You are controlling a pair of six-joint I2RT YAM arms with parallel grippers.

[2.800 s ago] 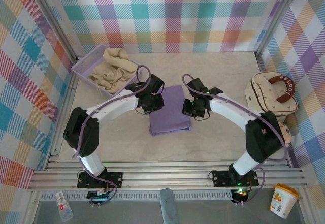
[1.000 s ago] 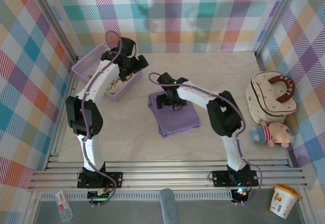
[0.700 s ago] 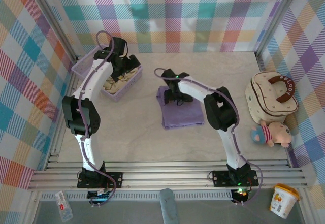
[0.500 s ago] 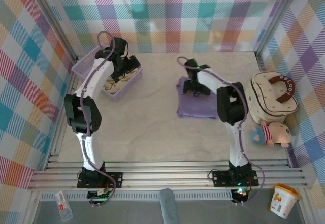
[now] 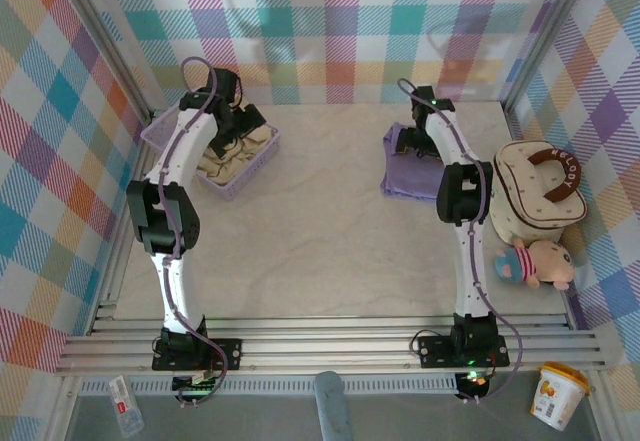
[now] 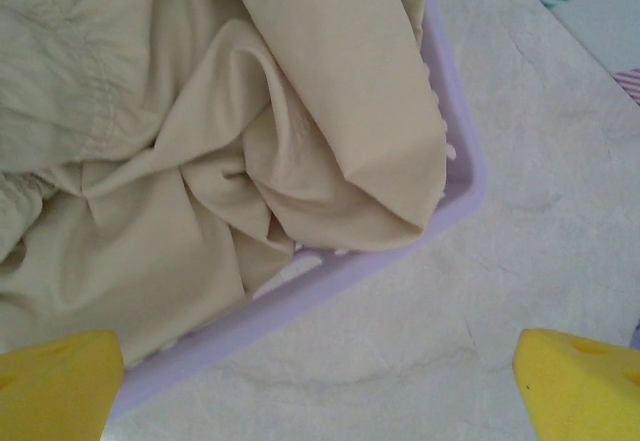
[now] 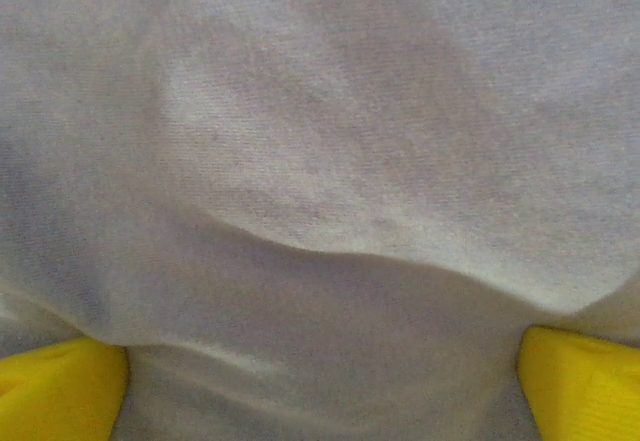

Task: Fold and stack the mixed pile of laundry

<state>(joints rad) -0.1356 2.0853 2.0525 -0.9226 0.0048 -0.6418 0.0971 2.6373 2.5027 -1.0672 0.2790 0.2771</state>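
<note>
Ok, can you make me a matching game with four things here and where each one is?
Things
1. beige shirt
2. purple T-shirt
3. doll
4. yellow tub

Places
A. beside the cream bag, by the right wall
B. bunched up in the purple basket
C. off the table, at the near right corner
D. folded flat on the table

Pairs: 1-B, 2-D, 3-A, 4-C

Lavender T-shirt (image 5: pixel 400 176), cream-beige shirt (image 6: pixel 180 161), lavender mesh basket (image 6: pixel 340 271) — pastel plaid walls (image 5: pixel 330 31)
</note>
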